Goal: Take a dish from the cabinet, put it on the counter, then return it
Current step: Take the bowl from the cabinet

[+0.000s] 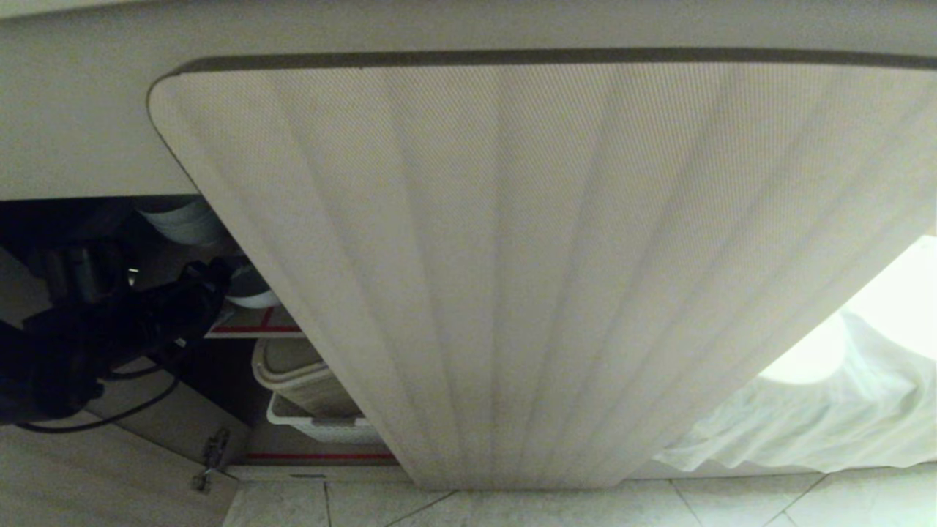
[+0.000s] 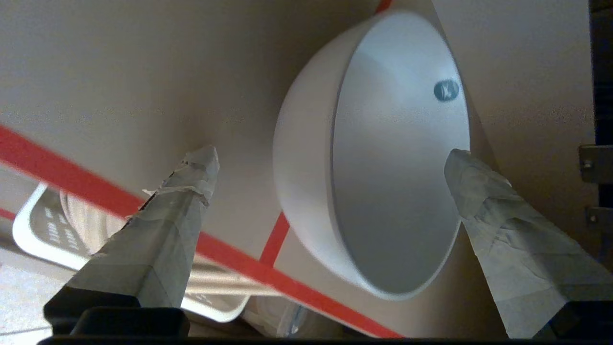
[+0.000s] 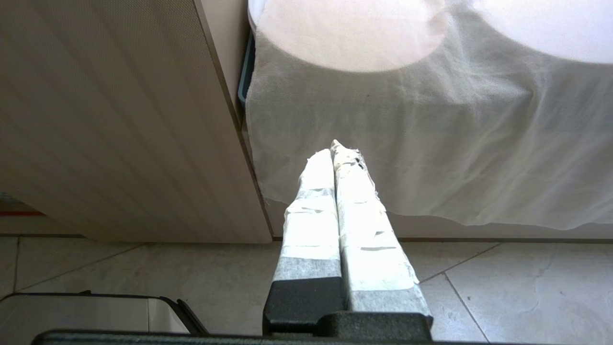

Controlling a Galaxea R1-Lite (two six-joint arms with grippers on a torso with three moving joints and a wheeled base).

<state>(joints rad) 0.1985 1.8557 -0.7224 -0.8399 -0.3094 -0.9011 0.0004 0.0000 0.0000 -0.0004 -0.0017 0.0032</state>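
Observation:
The dish [image 2: 383, 182], a small white bowl with a dark speck inside, stands on a cabinet shelf [image 2: 119, 86] edged in red tape. My left gripper [image 2: 333, 160] is open, and its taped fingers [image 2: 187, 191] straddle the bowl without closing on it. In the head view the left arm reaches into the cabinet at the left, with the dish [image 1: 252, 293] just beyond it. The fluted cabinet door [image 1: 512, 256] is shut and fills the middle. The counter's top is out of view. My right gripper [image 3: 337, 148] is shut on nothing, parked low over the floor.
White pots [image 1: 183, 219] stand deeper on the shelf. A beige bin [image 1: 293, 373] and a white basket [image 1: 315, 428] sit on the lower shelf. A door hinge [image 1: 212, 457] juts out at lower left. A white cloth [image 1: 805, 417] hangs at the right.

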